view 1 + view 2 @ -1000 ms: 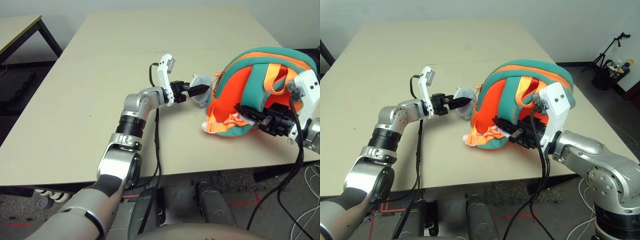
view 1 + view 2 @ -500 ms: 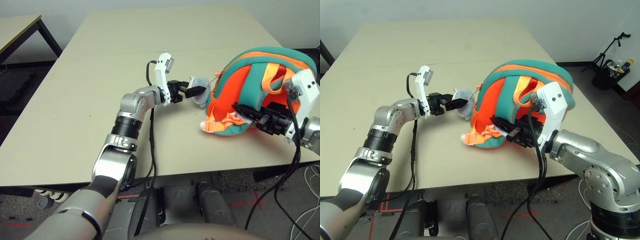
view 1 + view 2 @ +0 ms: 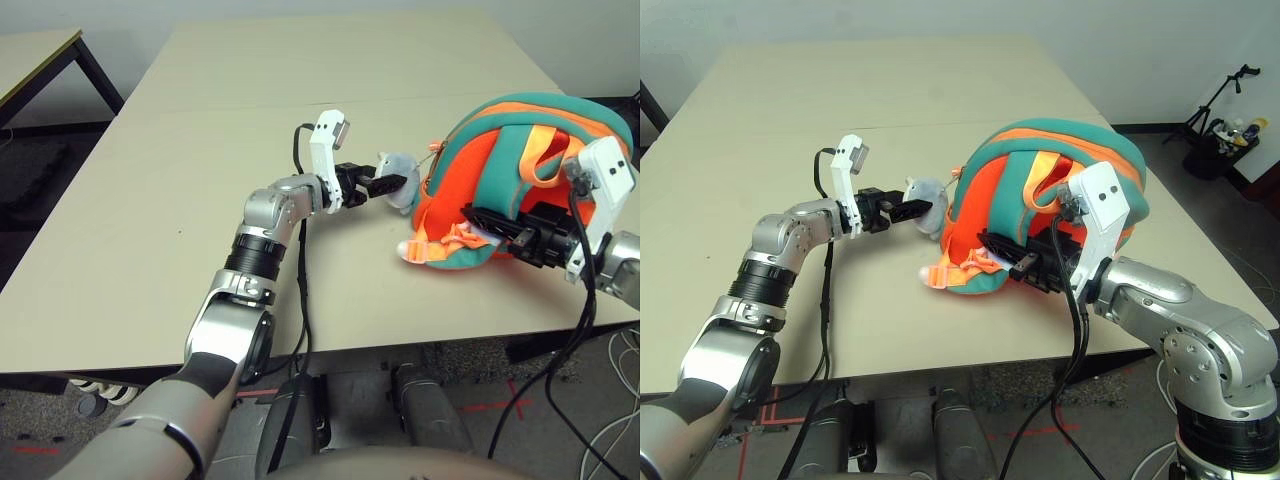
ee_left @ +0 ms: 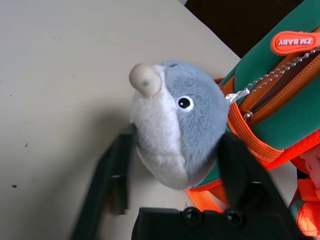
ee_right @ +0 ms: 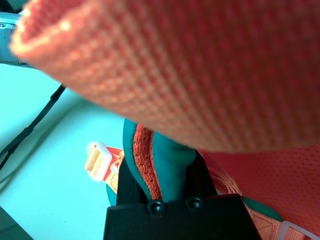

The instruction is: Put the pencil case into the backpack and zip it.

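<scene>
The orange backpack (image 3: 520,150) with teal trim lies on its side at the table's right, straps facing me. Its grey-white plush charm (image 4: 180,130) hangs on a silver chain (image 4: 272,74) from the zipper, toward the table's middle. My left gripper (image 3: 393,184) is closing on the plush charm, one black finger (image 4: 112,172) at each side. My right gripper (image 3: 992,243) is shut on a teal, orange-edged strap (image 5: 167,172) at the backpack's near side. The pencil case is out of view.
The beige table (image 3: 150,200) stretches wide to the left and back of the backpack. An orange strap buckle (image 3: 418,250) rests on the table near the pack's front. A second table (image 3: 40,60) stands at far left, a tripod (image 3: 1225,95) on the floor at right.
My left gripper's fingers have closed partway around the plush charm. The right gripper and the backpack edge it holds have shifted slightly toward the left.
</scene>
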Available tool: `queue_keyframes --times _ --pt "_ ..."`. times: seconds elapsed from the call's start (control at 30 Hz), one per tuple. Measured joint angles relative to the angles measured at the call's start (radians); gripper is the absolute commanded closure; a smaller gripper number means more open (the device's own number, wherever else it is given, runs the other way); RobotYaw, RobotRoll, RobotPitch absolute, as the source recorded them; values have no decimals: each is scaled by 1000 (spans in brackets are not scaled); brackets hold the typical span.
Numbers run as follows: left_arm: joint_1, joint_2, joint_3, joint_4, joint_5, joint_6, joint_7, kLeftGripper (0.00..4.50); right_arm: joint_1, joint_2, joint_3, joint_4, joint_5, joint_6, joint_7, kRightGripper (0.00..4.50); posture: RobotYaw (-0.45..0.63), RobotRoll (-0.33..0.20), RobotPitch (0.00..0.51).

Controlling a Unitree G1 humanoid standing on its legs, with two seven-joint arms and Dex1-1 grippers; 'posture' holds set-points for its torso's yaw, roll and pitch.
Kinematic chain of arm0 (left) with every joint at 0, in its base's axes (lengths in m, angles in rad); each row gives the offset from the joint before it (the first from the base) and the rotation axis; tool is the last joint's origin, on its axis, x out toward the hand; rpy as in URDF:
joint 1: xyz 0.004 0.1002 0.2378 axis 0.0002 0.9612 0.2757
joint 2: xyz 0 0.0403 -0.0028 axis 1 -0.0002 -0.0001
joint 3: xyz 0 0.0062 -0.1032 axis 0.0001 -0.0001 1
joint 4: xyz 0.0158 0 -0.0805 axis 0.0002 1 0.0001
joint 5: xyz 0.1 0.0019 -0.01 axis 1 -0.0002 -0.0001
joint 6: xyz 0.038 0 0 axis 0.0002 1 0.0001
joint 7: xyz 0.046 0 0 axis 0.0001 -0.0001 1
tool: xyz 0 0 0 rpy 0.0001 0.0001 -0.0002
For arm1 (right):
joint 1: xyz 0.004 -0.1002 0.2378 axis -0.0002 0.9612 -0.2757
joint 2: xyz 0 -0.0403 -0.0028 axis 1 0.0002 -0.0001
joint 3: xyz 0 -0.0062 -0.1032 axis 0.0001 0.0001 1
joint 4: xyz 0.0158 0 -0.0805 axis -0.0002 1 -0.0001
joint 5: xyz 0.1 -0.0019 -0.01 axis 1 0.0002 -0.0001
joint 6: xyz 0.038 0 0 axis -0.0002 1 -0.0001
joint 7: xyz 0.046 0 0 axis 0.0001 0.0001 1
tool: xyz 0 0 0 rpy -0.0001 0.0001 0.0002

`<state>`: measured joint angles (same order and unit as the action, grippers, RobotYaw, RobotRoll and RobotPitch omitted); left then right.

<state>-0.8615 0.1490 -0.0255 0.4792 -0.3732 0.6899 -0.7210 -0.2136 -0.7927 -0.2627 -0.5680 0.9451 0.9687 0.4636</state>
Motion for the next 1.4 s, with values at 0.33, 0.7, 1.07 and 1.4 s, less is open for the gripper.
queue_keyframes --times 0.33,0.7,1.07,1.4 --pt "15 22 -54 -7 35 -34 -39 4423 -10 3 4 5 -2 0 0 4307 -159 0 104" --pt "104 77 -182 -19 132 -99 -122 4424 -23 5 10 20 -6 0 1 4307 -163 0 92" --pt "106 159 -70 -317 -4 197 -113 2431 -24 3 -26 32 38 20 14 1649 -139 0 83" --pt "93 493 257 -700 -404 827 -160 27 94 -299 -383 137 484 318 -6 0 -97 0 80"
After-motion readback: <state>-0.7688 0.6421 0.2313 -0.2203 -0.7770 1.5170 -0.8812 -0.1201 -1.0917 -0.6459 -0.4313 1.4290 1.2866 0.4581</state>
